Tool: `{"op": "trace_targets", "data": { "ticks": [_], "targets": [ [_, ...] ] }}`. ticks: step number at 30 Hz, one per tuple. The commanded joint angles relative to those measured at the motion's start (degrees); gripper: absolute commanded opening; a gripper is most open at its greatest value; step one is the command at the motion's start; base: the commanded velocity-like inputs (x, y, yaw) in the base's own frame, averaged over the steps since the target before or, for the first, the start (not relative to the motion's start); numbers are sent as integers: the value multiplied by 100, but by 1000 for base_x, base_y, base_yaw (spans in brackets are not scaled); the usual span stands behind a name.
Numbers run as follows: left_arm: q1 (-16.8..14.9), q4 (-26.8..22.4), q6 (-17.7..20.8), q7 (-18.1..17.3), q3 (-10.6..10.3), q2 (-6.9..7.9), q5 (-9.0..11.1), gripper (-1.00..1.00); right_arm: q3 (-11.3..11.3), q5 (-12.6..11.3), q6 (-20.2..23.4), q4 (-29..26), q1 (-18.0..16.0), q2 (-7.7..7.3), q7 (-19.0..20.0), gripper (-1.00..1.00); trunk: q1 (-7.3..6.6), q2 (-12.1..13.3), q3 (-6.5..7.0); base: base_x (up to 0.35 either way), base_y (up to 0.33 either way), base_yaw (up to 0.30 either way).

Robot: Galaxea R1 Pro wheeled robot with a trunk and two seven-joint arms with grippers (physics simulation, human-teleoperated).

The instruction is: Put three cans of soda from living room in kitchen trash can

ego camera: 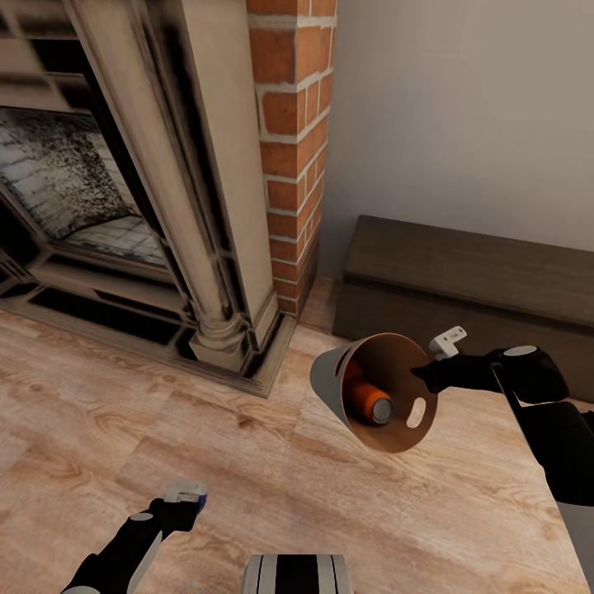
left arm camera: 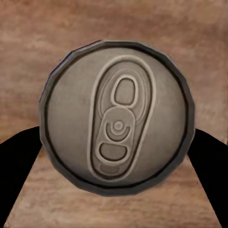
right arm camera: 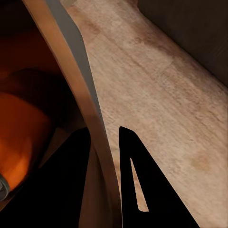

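Pale wood planks (ego camera: 206, 462) cover the floor of this corner of the living room. Nearest, at about ten o'clock from where the robot stands, the left gripper (ego camera: 188, 497) hangs low over the boards, pinching a blue soda can (left arm camera: 116, 116); the left wrist view looks straight down on its silver top with the pull tab, the dark fingers pressed against its sides.

Further out, at about two o'clock, the right gripper (ego camera: 431, 373) has its two fingers closed on the rim of the grey bin (ego camera: 330, 381), one finger inside and one outside the thin wall, as the right wrist view makes plain. The bin is lifted off the floor and tipped so its brown-orange inside faces back toward the robot, and an orange can (ego camera: 367, 398) lies against the bottom.

Beyond that, a dark low cabinet (ego camera: 470, 264) sits against the plain wall at one o'clock, and the fireplace (ego camera: 91, 190) with its brick column (ego camera: 293, 148) fills eleven to twelve.

The blue can looks light, stiff and smooth, so I'd judge a side grip around its middle safest. The bin, held by one edge, will likely swing and let the loose can roll.
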Motion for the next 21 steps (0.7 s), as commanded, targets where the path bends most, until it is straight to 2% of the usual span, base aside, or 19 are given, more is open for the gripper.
{"op": "trace_targets", "data": {
  "ticks": [1,13,21],
  "targets": [
    [0,2,-4,-2,1,0,-6,-100,2,-125,43,-2,-2,1,15,-100,-1,0,1,0,0,0],
    [0,9,11,7,7,-6,-7,-100,19,-125,43,-3,35,1,15,-100,-1,0,1,0,0,0],
    [0,17,30,11,-1,-9,-14,-100,22,-125,43,-2,50,1,15,-100,-21,10,178,0,0,0]
  ]
}}
